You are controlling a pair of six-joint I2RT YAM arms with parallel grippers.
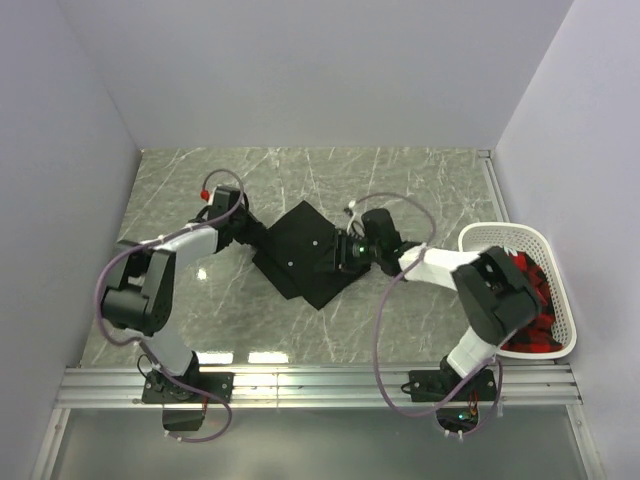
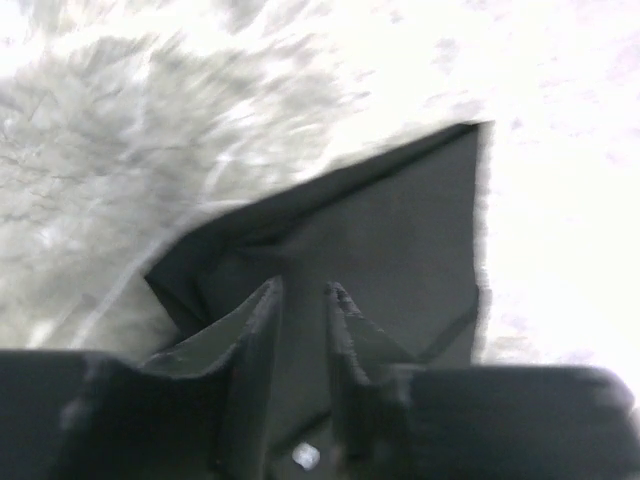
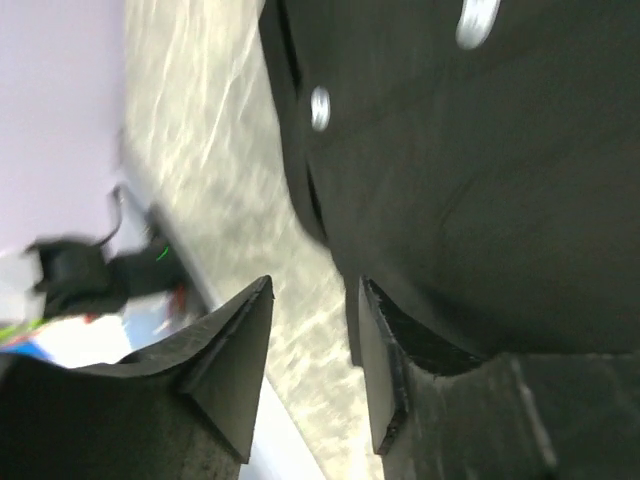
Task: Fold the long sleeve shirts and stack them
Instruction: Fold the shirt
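A black long sleeve shirt (image 1: 305, 255) lies folded into a rough diamond on the marble table (image 1: 400, 190). My left gripper (image 1: 255, 235) is at its left corner. In the left wrist view its fingers (image 2: 255, 340) stand a narrow gap apart over the black cloth (image 2: 400, 230), with a pale button (image 2: 305, 457) showing low between them. My right gripper (image 1: 347, 250) is at the shirt's right edge. In the right wrist view it (image 3: 316, 283) is open, with bare table in the gap and one finger (image 3: 385, 360) against the shirt's edge (image 3: 480, 200). Two pale buttons (image 3: 320, 107) show there.
A white slatted basket (image 1: 565, 300) stands at the table's right edge, holding red and dark cloth (image 1: 525, 285). Pale walls close in the left, back and right sides. A metal rail (image 1: 320, 380) runs along the near edge by the arm bases.
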